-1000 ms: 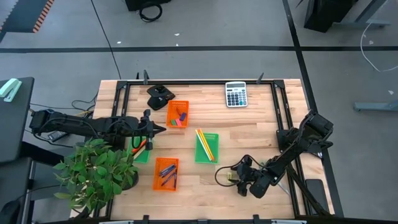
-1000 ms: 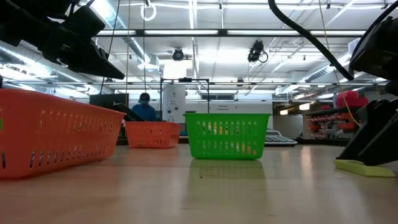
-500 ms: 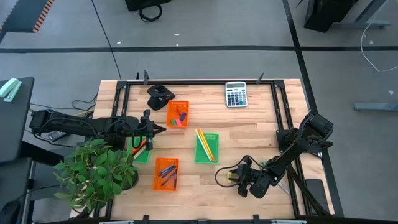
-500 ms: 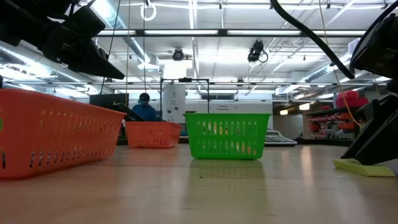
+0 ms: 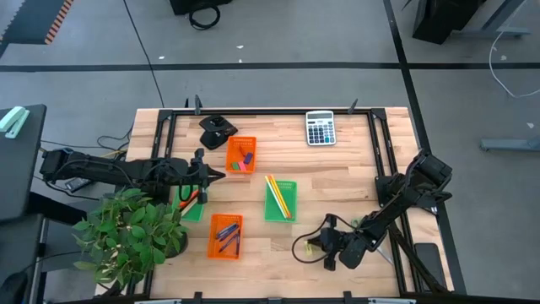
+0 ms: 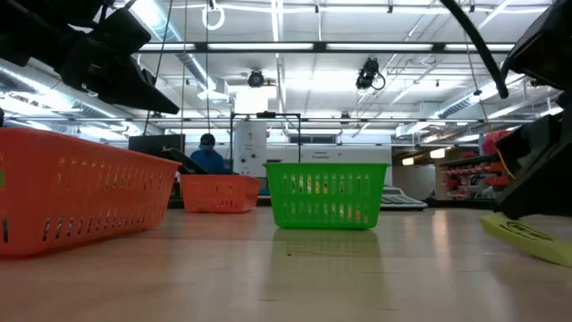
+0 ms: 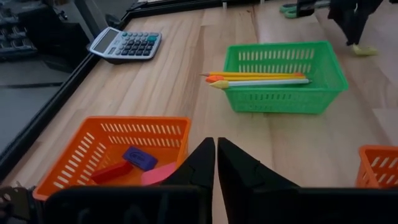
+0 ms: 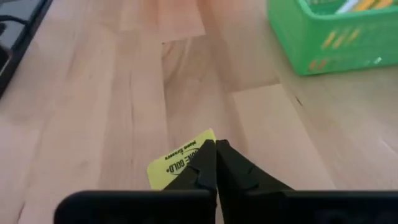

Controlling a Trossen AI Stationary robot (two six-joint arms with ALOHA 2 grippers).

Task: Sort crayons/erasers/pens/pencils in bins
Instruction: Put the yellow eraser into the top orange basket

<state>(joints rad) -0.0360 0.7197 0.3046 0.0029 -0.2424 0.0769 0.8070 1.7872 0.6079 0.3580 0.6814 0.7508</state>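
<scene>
the right gripper (image 5: 319, 245) sits low on the table (image 5: 337, 181) at lower centre-right of the high view, fingers together and clamped on a yellow sticky-note pad (image 8: 180, 163). the pad's long axis runs diagonally in the right wrist view, and in the low view it tilts, one end raised. compared with a second ago, the gripper has shifted slightly left and the pad has lifted off flat. the left gripper (image 5: 221, 176) hangs beside the orange bin (image 5: 241, 155) holding erasers, fingers together. pencils (image 5: 278, 195) lie diagonally in the green bin (image 5: 288, 211).
</scene>
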